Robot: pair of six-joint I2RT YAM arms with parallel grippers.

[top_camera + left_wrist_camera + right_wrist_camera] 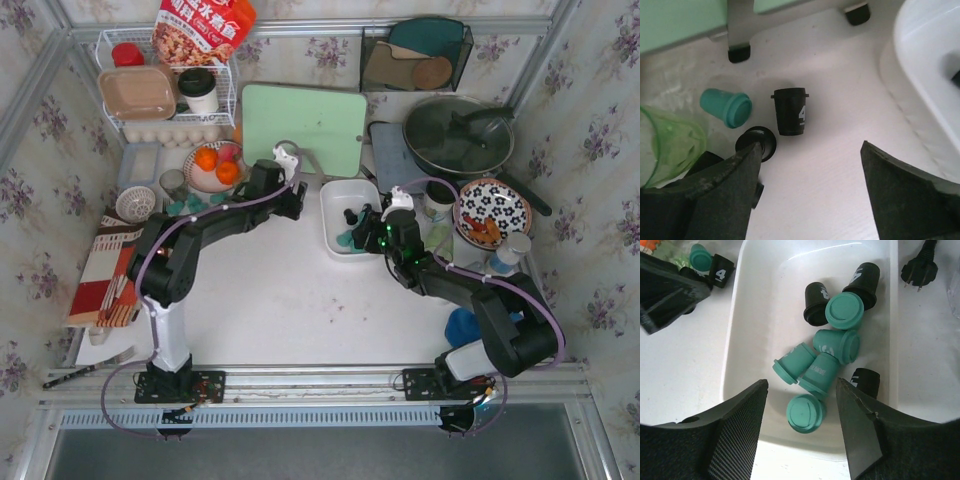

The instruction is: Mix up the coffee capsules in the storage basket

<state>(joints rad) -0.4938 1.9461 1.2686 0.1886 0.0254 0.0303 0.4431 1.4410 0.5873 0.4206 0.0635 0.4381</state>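
The white storage basket [335, 190] sits mid-table and holds several teal and black coffee capsules [842, 310]. My right gripper [801, 389] is open over the basket's near end, with an upright teal capsule [806, 412] just below the gap between its fingers. My left gripper [811, 150] is open and empty above the table left of the basket [930, 75]. Ahead of it lie a teal capsule [727, 106], a black capsule [790, 111] and a second black one [757, 142] partly behind its left finger.
A mint cutting board [305, 128] stands on feet behind the left gripper, with a plate of oranges [215, 165] to its left. A green cup [670, 145] is left of the loose capsules. A pan [458, 135], a patterned plate [492, 212] and a power plug [919, 267] lie right of the basket.
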